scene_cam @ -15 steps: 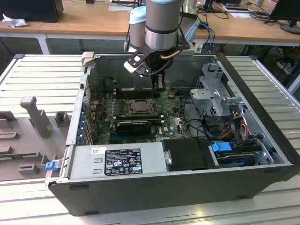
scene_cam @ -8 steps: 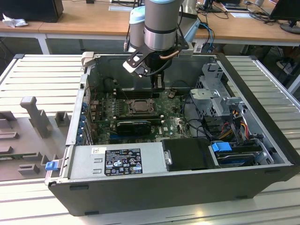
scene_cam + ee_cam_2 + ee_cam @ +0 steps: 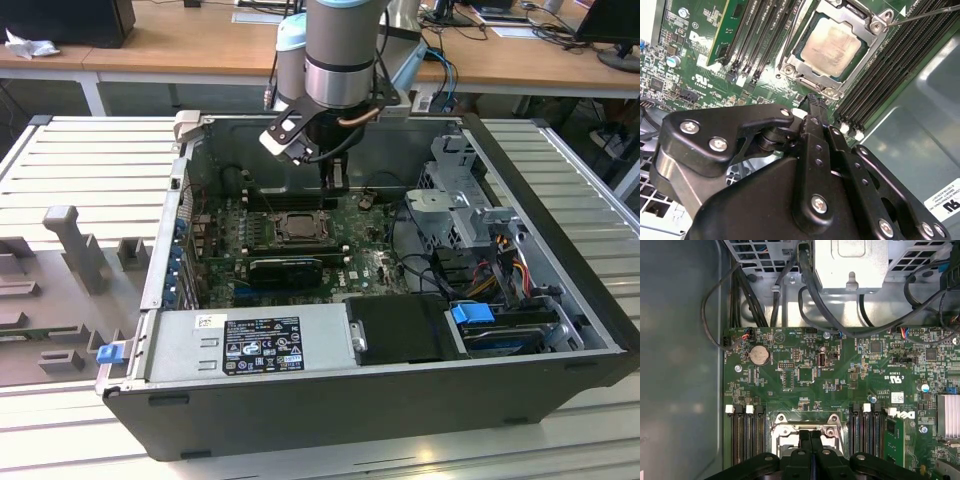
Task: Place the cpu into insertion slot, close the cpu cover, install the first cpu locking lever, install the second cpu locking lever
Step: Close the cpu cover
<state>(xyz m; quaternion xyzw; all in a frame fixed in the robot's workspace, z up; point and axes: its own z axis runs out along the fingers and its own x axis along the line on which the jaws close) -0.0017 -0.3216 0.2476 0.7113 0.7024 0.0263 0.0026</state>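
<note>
Ribbed grey metal makes up the table [image 3: 85,160] on which the open computer case [image 3: 350,410] lies on its side, with wooden desks [image 3: 180,45] behind it. Inside, the green motherboard [image 3: 805,375] lies flat. The cpu [image 3: 832,42] sits in the insertion slot [image 3: 300,228], and the cpu cover [image 3: 807,80] lies down around it. The gripper [image 3: 812,97] hangs just beside the slot's edge, its black fingers [image 3: 804,445] clenched together and its tips low over the board. Long black memory slots [image 3: 765,35] flank the socket on both sides, and a thin metal lever [image 3: 925,14] angles away from one corner of the cover. Dark cables [image 3: 746,297] run past a metal drive cage [image 3: 460,190]. The case walls close the board in on all sides, and above it the case stands open.
</note>
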